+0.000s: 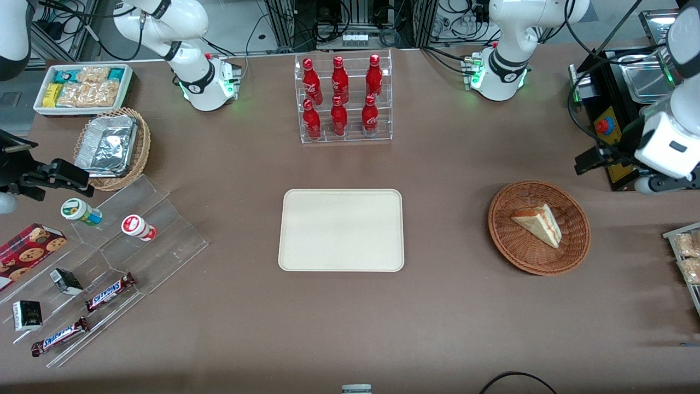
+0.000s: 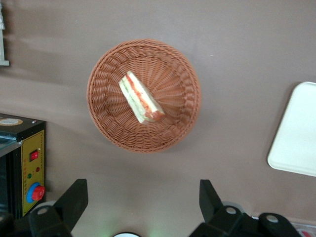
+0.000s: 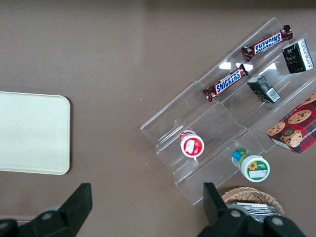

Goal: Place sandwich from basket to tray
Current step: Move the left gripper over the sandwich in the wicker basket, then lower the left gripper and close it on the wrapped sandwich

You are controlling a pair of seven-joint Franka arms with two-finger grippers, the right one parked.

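Observation:
The sandwich (image 1: 538, 223) is a pale triangular wedge with red and green filling on its cut side, lying in the round reddish-brown wicker basket (image 1: 525, 260). The cream tray (image 1: 341, 230) lies flat at the table's middle, apart from the basket, with nothing on it. My left arm's gripper (image 1: 663, 183) hangs high above the table, farther from the front camera than the basket and toward the working arm's end. In the left wrist view the gripper (image 2: 142, 197) is open wide and holds nothing, with the sandwich (image 2: 140, 98), basket (image 2: 106, 128) and a tray corner (image 2: 296, 133) below it.
A black control box with a red button (image 1: 604, 126) stands close to the gripper. A clear rack of red bottles (image 1: 343, 98) stands farther back than the tray. A snack bin (image 1: 686, 257) sits at the working arm's end. An acrylic shelf of snacks (image 1: 109, 246) lies toward the parked arm's end.

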